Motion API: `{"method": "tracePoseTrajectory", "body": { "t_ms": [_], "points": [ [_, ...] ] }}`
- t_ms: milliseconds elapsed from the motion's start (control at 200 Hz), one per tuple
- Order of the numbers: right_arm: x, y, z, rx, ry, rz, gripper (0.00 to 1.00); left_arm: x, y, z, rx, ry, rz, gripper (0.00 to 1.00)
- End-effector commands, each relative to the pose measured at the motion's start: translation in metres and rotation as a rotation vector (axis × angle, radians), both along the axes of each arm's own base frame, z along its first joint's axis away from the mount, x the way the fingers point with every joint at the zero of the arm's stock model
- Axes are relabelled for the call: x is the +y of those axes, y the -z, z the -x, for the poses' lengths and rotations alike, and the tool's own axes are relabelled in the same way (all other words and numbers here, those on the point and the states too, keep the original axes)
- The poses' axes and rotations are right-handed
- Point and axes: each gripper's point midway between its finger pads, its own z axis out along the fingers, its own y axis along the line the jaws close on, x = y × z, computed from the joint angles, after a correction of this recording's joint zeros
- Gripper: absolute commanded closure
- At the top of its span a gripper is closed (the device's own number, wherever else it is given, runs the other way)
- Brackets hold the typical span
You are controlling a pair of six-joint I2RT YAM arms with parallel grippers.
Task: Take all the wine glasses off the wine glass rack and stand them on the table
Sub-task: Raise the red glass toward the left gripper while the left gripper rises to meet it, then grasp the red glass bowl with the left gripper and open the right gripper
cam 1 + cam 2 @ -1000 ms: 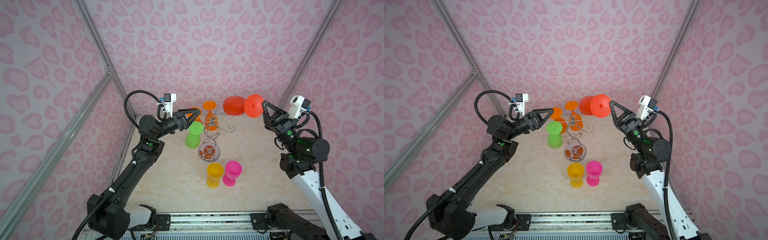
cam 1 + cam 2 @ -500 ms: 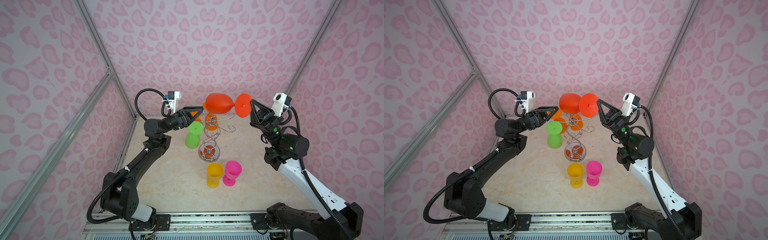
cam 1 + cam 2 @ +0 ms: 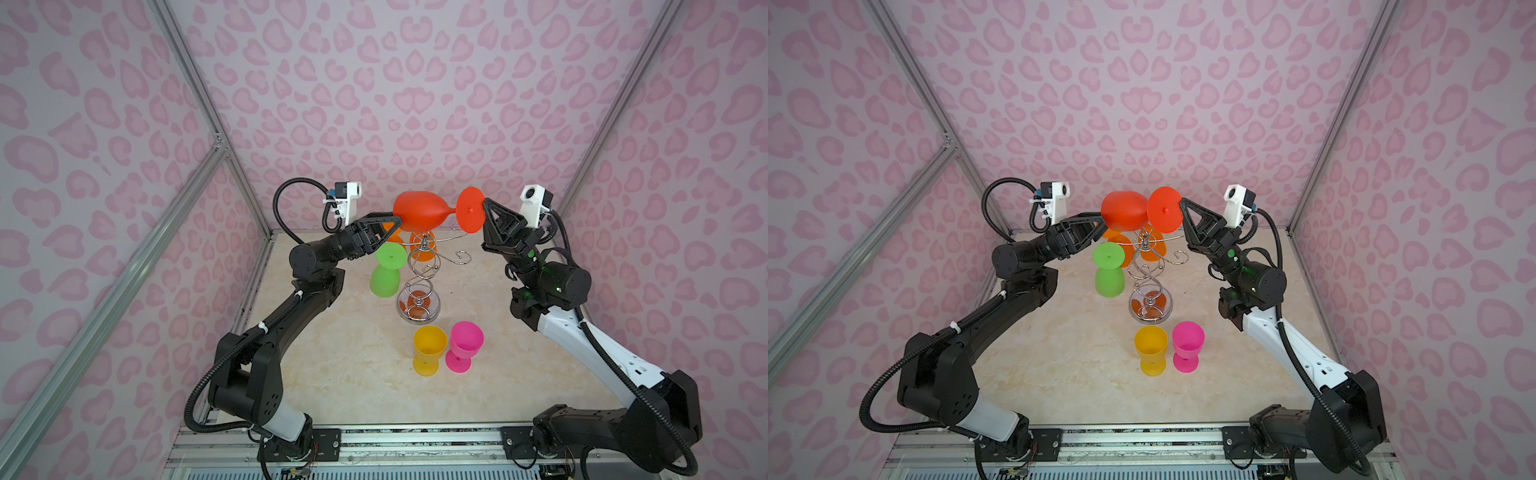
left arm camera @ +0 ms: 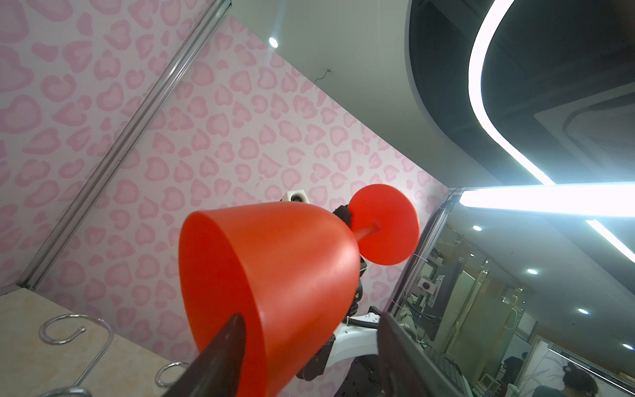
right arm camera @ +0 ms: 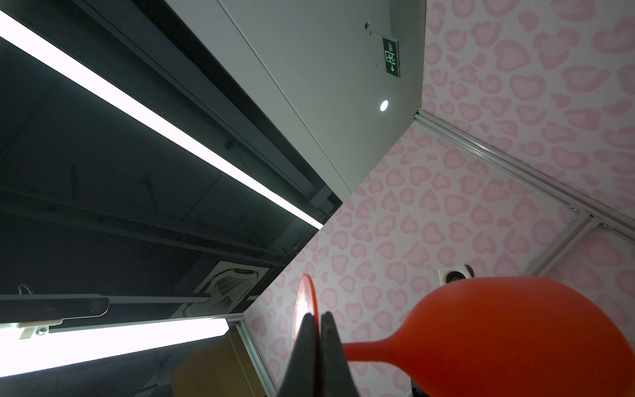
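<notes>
- Since a second ago the red glass (image 3: 419, 212) has travelled from the right of the frame to the upper middle. The right arm (image 3: 557, 282) carries it, and the left arm (image 3: 316, 257) has stretched out to meet it. That looks like a hand-over about to happen.
- Nearest, at the lower middle of both top views, a yellow glass (image 3: 428, 349) and a pink glass (image 3: 463, 347) stand upright side by side on the counter (image 3: 332, 374).
- Behind them stands the rack (image 3: 419, 270). A green glass (image 3: 386, 274) hangs upside down on its left and orange glasses (image 3: 428, 254) hang at its back.
- Farthest back, the red glass lies sideways in the air above the rack's top. It is clear of the hooks, with its foot to the right.
- The right wrist view shows the right jaws pinched shut on the rim of the foot (image 5: 304, 302).
- Only the left wrist view shows the left jaws partly open with the bowl (image 4: 275, 275) between them. A gap shows on one side, so I judge they have no grip yet. An empty hook (image 4: 75, 330) also shows at the lower left of that view.
</notes>
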Motion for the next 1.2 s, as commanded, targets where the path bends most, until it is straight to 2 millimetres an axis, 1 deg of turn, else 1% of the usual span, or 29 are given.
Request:
{"method": "tracePoseTrajectory", "body": {
  "t_ms": [0, 275, 445, 510, 520, 530, 635, 786, 906, 996, 1056, 1111, 1196],
  "points": [
    [-0.004, -0.008, 0.009, -0.044, -0.023, -0.042, 1.0, 0.003, -0.006, 0.01, -0.049, 0.025, 0.017, 0.4],
    [0.002, -0.001, 0.0, -0.014, -0.026, -0.031, 1.0, 0.002, -0.005, 0.009, -0.041, 0.037, 0.022, 0.52],
    [0.005, 0.007, -0.006, 0.014, -0.016, -0.01, 1.0, 0.003, -0.009, 0.011, -0.036, 0.05, 0.034, 0.62],
    [0.005, 0.008, -0.008, 0.016, -0.012, -0.007, 1.0, 0.004, -0.011, 0.013, -0.041, 0.051, 0.038, 0.63],
    [0.005, 0.009, -0.008, 0.017, -0.012, -0.006, 1.0, 0.004, -0.011, 0.013, -0.042, 0.052, 0.038, 0.66],
    [0.006, 0.009, -0.008, 0.017, -0.011, -0.006, 1.0, 0.004, -0.012, 0.014, -0.043, 0.054, 0.038, 0.67],
    [0.007, 0.012, -0.009, 0.021, -0.003, 0.005, 0.91, 0.006, -0.017, 0.018, -0.045, 0.059, 0.045, 0.71],
    [0.007, 0.018, -0.014, 0.038, 0.025, 0.032, 0.8, 0.01, -0.025, 0.028, -0.058, 0.07, 0.049, 0.84],
    [0.005, 0.022, -0.018, 0.05, 0.056, 0.055, 0.74, 0.013, -0.031, 0.038, -0.075, 0.076, 0.05, 0.9],
    [0.0, 0.023, -0.02, 0.053, 0.079, 0.068, 0.68, 0.015, -0.036, 0.048, -0.098, 0.082, 0.047, 0.92],
    [-0.005, 0.026, -0.023, 0.062, 0.103, 0.079, 0.62, 0.016, -0.039, 0.055, -0.112, 0.087, 0.042, 0.93],
    [-0.012, 0.029, -0.027, 0.075, 0.136, 0.097, 0.57, 0.019, -0.042, 0.064, -0.127, 0.09, 0.036, 0.93],
    [-0.025, 0.037, -0.031, 0.099, 0.207, 0.149, 0.53, 0.022, -0.048, 0.08, -0.151, 0.098, 0.017, 0.93]
  ]
}}
